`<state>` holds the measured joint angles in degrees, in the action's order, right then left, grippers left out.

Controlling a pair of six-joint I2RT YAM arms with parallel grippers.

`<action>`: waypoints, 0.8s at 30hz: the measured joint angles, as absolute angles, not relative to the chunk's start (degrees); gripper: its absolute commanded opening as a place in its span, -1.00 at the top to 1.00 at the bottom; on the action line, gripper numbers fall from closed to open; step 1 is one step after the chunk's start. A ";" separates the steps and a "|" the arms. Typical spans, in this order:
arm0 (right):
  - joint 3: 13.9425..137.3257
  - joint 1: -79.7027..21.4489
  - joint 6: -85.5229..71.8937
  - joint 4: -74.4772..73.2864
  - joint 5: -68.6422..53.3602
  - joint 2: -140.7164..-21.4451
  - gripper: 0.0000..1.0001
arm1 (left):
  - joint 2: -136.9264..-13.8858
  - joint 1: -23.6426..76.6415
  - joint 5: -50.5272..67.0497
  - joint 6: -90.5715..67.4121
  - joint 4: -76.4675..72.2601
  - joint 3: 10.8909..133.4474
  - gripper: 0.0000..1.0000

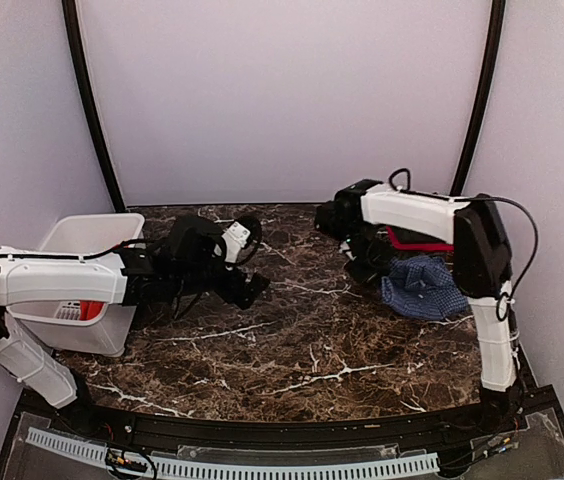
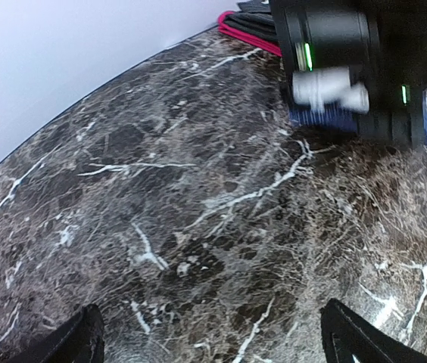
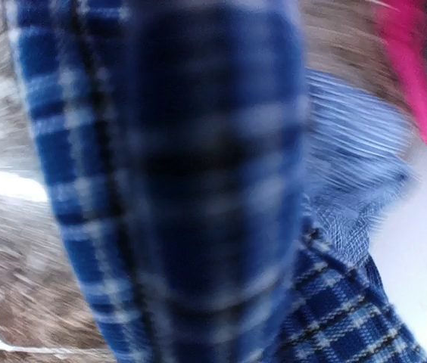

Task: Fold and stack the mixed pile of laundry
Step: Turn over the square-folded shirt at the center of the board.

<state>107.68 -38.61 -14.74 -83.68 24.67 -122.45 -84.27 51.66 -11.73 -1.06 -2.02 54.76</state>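
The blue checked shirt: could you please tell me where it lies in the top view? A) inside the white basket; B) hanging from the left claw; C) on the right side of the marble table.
C: the blue checked shirt lies crumpled on the right of the marble table, well away from the white basket.

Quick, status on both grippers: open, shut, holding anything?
Left gripper: open, holding nothing.
Right gripper: shut, apparently on the blue checked shirt; the cloth hides its fingers.
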 measured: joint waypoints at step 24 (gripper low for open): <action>134.06 -61.65 -10.66 -81.14 6.17 -134.08 -0.40 | -68.36 36.16 -9.30 -22.83 7.44 52.80 -0.98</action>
<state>134.06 -61.65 -10.66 -81.14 6.17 -134.08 -68.36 36.16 -9.30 -22.83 7.44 52.80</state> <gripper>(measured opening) 0.698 0.990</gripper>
